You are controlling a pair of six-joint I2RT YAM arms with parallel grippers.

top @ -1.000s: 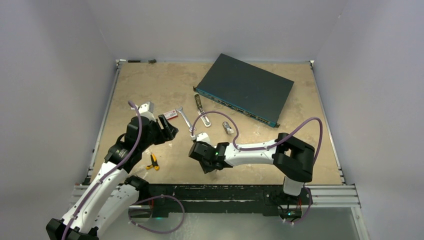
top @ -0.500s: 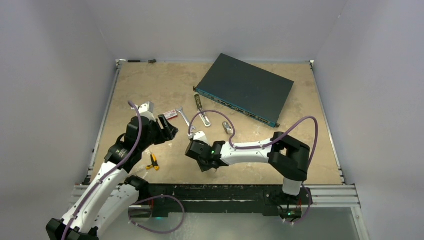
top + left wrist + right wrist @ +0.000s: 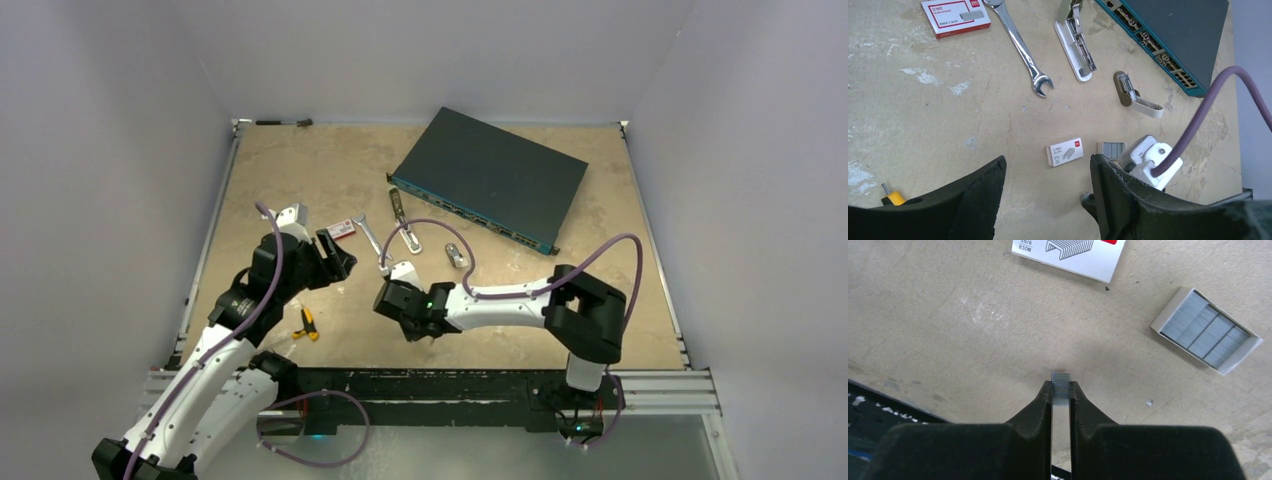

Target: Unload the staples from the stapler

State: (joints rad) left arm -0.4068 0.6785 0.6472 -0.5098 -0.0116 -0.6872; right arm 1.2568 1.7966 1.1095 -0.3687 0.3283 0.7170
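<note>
Your right wrist view alone shows the right gripper (image 3: 1061, 388) clenched on a strip of staples (image 3: 1060, 377) just above the table (image 3: 948, 330); overhead, the arm hides this. The left gripper (image 3: 1046, 170) hangs released. In the left wrist view, the stapler (image 3: 1078, 55) lies opened between the wrench (image 3: 1020, 47) and the network switch (image 3: 1173, 25).

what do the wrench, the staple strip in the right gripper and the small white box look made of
Wrench: metal, likely polished steel; silvery with bright glints.
Staple strip, pinched in the right gripper: thin metal wire, dull grey, finely ribbed.
Small white box: probably printed cardboard; matte, crisp folded edges.
</note>
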